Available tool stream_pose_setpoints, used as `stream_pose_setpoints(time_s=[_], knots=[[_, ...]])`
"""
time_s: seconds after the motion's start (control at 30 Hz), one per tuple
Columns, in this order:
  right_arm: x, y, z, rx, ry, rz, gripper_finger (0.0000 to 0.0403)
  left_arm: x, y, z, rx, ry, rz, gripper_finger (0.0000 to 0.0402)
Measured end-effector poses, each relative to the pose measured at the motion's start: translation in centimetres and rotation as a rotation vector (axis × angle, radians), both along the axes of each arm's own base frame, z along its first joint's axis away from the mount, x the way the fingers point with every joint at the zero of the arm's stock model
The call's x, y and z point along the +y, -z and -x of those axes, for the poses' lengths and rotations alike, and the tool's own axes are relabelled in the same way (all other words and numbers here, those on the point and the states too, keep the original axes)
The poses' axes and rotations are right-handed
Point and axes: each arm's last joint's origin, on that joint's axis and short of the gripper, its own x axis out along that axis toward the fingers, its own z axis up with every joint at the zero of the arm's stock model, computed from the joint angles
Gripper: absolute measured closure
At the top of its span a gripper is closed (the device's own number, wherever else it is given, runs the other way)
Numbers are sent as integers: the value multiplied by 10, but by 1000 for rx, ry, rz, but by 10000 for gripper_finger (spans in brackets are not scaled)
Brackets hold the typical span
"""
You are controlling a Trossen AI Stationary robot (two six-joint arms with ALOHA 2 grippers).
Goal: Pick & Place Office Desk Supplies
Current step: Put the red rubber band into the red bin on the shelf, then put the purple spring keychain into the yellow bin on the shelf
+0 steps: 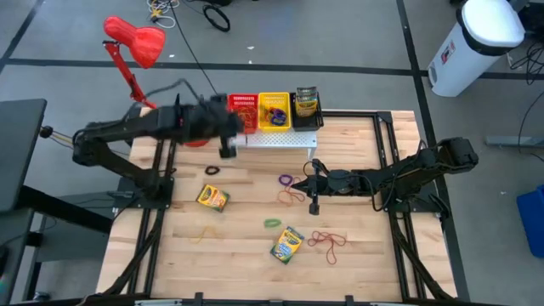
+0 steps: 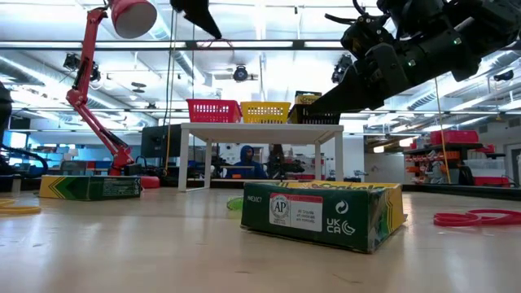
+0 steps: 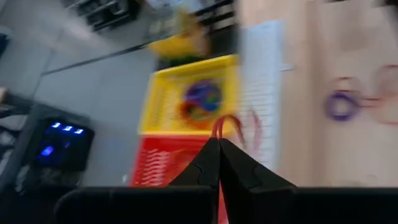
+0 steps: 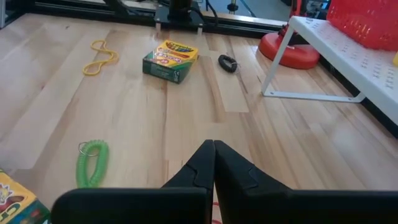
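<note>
Pale butcher-block planks make up the table (image 1: 246,255) seen from above, where two crayon boxes (image 1: 212,198) lie flat, one near the left arm's base and the second (image 1: 287,245) toward the front edge, with loose rubber bands scattered between them: a red tangle (image 1: 327,241), a green loop (image 1: 272,223), a purple one (image 1: 285,179) and a thin yellow one (image 1: 201,232). At the back, a white perforated rack (image 1: 280,140) carries a red basket (image 1: 243,111), a yellow basket (image 1: 274,111) and a dark bin (image 1: 306,105), with a red desk lamp (image 1: 132,42) standing on the table's left rear corner. The left gripper (image 1: 228,146) hangs just in front of the rack near the red basket; the right gripper (image 1: 314,180) rests low at mid-table beside the purple band. At table height, the nearer cardboard crayon box (image 2: 324,213) fills the foreground, its printed side facing out, with the other box (image 2: 89,186) far left and red bands (image 2: 476,217) at the right. The left wrist view shows that arm's fingers (image 3: 245,174) pressed together on a thin red rubber band (image 3: 227,123) above the baskets' mesh walls. The right wrist view shows its own fingers (image 4: 233,174) closed on nothing, a coiled green band (image 4: 92,163) and a crayon box (image 4: 170,60) lying ahead on the wood.
</note>
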Motion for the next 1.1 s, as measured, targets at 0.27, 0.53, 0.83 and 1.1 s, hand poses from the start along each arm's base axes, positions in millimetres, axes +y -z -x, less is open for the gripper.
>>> stream_pose_setpoints(time_s=[0.27,0.53,0.83,1.1], knots=[[0,0,0,0,0,0,393,69,-2,16,42,-113,-21,397],[0,0,0,1,0,0,393,123,31,8,151,-159,75,396],[0,0,0,2,0,1,393,139,57,-7,215,-131,141,377],[0,0,0,2,-1,1,393,133,52,-9,173,-130,136,306]])
